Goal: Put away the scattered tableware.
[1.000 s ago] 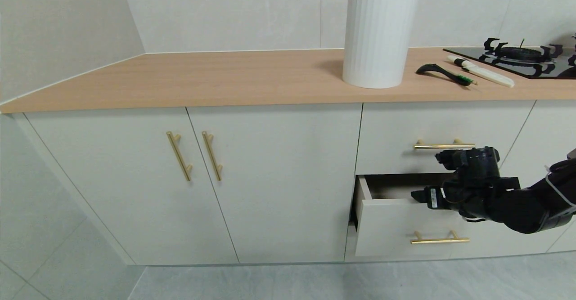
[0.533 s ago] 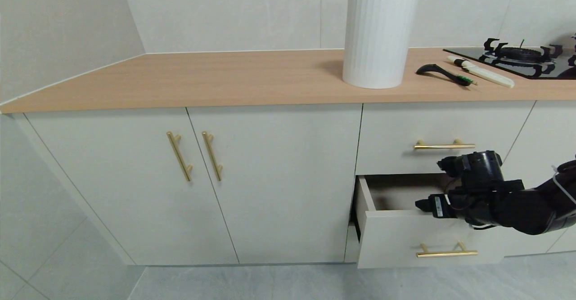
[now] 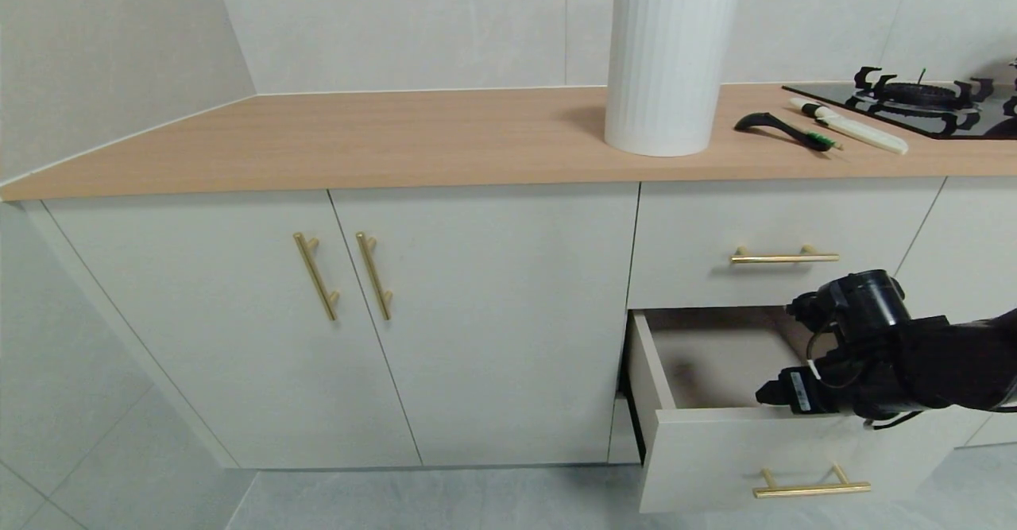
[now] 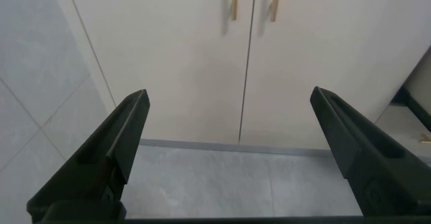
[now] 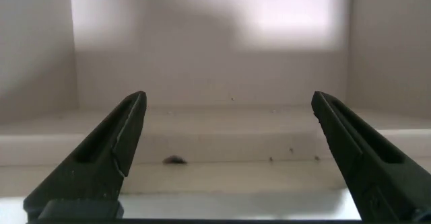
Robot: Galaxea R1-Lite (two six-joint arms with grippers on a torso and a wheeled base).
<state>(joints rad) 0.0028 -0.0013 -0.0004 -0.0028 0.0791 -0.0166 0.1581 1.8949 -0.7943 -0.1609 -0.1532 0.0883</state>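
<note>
While the black curved utensil with a green end (image 3: 783,130) and the long white utensil with a black band (image 3: 850,126) lie as before, side by side on the wooden tabletop (image 3: 397,137) between the white ribbed cylinder (image 3: 670,65) and the black gas hob (image 3: 914,101), the lower cream drawer (image 3: 747,450) has come further out of the cabinet over the last second. The right gripper (image 3: 783,393) has drawn back with it. That gripper sits at the drawer's front edge, spread wide, facing into the drawer. The left gripper (image 4: 229,96), equally wide, faces the cream cabinet doors with brass bar handles (image 3: 477,315) and the grey tiled floor (image 3: 397,498). Pale tiles line the wall (image 3: 397,21).
</note>
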